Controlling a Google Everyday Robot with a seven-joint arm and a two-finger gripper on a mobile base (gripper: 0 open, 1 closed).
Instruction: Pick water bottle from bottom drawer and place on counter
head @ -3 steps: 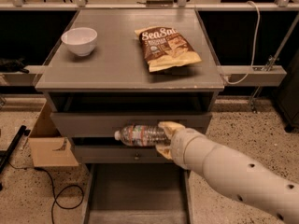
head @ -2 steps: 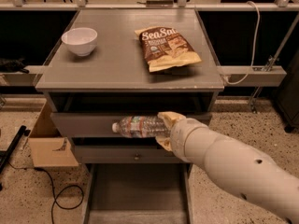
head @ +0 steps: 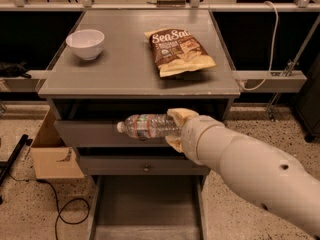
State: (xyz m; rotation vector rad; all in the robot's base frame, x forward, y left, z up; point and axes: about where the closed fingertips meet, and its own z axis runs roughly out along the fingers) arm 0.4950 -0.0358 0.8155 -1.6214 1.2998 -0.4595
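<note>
Gripper (head: 176, 129) clamped on water bottle (head: 147, 125), raised higher than before, seemingly just under counter (head: 125, 69) rim

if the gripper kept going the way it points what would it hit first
Likely the grey drawer front: the gripper, shut on the water bottle, points left and inward at it, though depth is unclear.

Soft overhead light on counter (head: 125, 69), dark shadow under its rim, tool (head: 176, 129) gripping water bottle (head: 147, 126) below
</note>
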